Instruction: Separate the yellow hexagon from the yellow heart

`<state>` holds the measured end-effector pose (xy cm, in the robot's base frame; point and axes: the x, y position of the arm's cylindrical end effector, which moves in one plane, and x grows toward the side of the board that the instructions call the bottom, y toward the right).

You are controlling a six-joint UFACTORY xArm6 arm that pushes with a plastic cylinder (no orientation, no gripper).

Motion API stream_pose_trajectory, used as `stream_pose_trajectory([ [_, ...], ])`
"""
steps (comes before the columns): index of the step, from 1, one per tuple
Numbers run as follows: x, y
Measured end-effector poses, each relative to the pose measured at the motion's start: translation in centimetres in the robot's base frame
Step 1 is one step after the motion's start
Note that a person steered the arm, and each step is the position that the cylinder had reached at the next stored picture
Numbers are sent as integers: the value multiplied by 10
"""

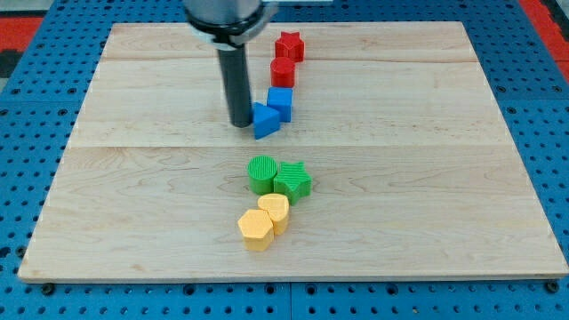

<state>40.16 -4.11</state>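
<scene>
Approach is the step in hand, by my reading: the yellow hexagon (255,230) and the yellow heart (275,212) sit pressed together near the view's bottom centre of the wooden board (427,178), nothing yet wedged between them. The hexagon lies toward the bottom-left of the pair, the heart toward the top-right, and their faces touch.

My tip (240,124) stands well above them in the view, right against the left edge of the blue triangle (264,122); touching or just beside, too close to call. There are no jaws to open or close here: it is a bare dark rod, holding nothing.

Between tip and target sits a small crowd. The green cylinder (261,173) and the green star (292,180) rest side by side just above the heart, the star very near or touching it. Further up run the blue cube (281,100), the red cylinder (283,71) and the red star (289,45), in a line toward the view's top.

The next move, I'd say, calls for coming down the view's left side, clear of the greens, then entering at the seam and shoving the hexagon away to the bottom-left, where the board looks free. The risk: a push through the heart would drive it into the green star instead.
</scene>
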Motion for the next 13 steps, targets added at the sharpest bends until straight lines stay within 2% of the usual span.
stream_pose_trajectory([
  [1, 2, 10],
  [2, 10, -18],
  [3, 55, -37],
  [7, 71, -60],
  [8, 87, -98],
  [9, 139, -150],
  [11, 217, -75],
  [12, 216, -38],
  [13, 208, 38],
])
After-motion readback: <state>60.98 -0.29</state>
